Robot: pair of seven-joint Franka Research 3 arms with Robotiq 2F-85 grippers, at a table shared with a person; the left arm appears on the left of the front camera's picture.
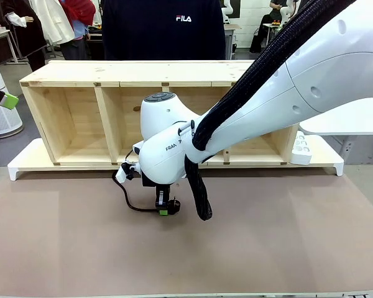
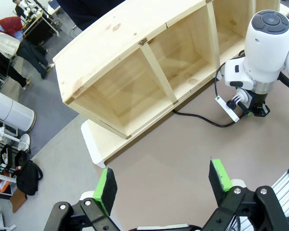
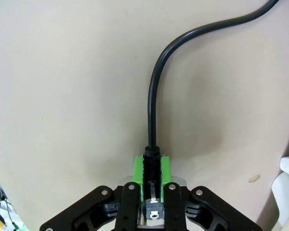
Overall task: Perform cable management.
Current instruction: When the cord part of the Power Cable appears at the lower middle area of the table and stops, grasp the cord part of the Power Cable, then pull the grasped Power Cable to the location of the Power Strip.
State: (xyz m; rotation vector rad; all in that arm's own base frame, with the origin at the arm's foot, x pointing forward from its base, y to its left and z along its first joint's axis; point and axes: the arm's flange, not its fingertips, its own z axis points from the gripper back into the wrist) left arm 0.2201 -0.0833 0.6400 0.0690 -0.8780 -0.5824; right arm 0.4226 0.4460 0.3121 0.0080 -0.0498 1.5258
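The cable [image 1: 140, 210] is a thin black cord lying on the brown tabletop in front of the wooden shelf [image 1: 81, 118]. My right gripper [image 1: 163, 208] points straight down at the table's middle and is shut on the cable's thick plug end. In the right wrist view the green pads [image 3: 138, 169] clamp the cord [image 3: 151, 96], which curves away to the upper right. The left wrist view shows the cable [image 2: 197, 117] running from the shelf's foot to the right gripper [image 2: 253, 108]. My left gripper [image 2: 163, 180] hangs open high above the table's left side, holding nothing.
The long shelf lies on a white base board [image 1: 25, 164] across the far half of the table. A white power strip [image 1: 300, 149] sits at its right end. A person in a dark sweatshirt [image 1: 165, 28] stands behind the shelf. The right arm's ribbed hose [image 1: 199, 192] dangles beside the gripper.
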